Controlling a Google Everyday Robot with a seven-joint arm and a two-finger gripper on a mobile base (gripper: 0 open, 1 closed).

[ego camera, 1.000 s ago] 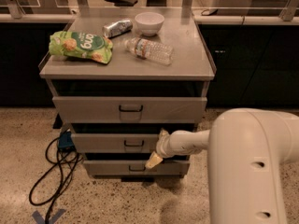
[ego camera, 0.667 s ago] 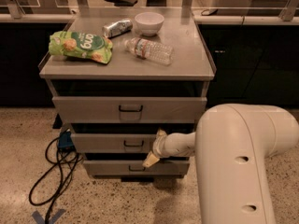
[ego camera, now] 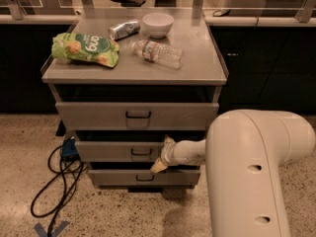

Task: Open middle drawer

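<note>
The grey cabinet has three drawers. The middle drawer (ego camera: 113,151) has a low wide grey front with a small black loop handle (ego camera: 141,152) at its centre. My gripper (ego camera: 163,154) is at this drawer's front, just right of the handle. One finger (ego camera: 168,142) is at the panel's top edge and the other (ego camera: 157,167) at its bottom edge, so it is open and holds nothing. The taller top drawer (ego camera: 98,115) stands a little way out. The bottom drawer (ego camera: 118,177) lies below. My arm's large white link (ego camera: 247,172) is just right of the cabinet's right lower corner.
On the cabinet top (ego camera: 197,73) lie a green snack bag (ego camera: 85,48), a water bottle (ego camera: 157,53), a white bowl (ego camera: 158,23) and a can (ego camera: 123,29). Black cables (ego camera: 59,177) coil on the speckled floor at the left. Dark counters stand behind.
My gripper has shifted slightly left towards the middle drawer's handle, and my arm's white link now covers more of the right side. The drawers have not visibly moved.
</note>
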